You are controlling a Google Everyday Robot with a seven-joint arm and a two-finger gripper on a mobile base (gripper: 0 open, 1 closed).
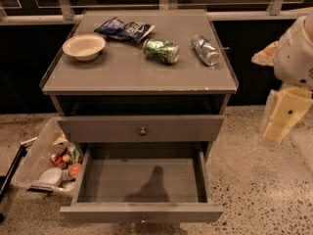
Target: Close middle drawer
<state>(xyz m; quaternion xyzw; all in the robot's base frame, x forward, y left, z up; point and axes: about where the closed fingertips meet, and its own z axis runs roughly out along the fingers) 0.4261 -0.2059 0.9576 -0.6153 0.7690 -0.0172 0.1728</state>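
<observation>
Fingers (285, 112) of the gripper (274, 131), spread unclear, hang well right of open middle drawer (112, 180).

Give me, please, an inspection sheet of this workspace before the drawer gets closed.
Surface: grey cabinet top, carrying the clutter.
Job's things: middle drawer pulled far out.
Clutter: bowl, chip bags, green can and silver can lying on their sides.
Tool: tool to the right of the cabinet, apart from the drawer.
Cables: nothing seen.
Surroundings: speckled floor; plastic bin left of the drawer.
</observation>
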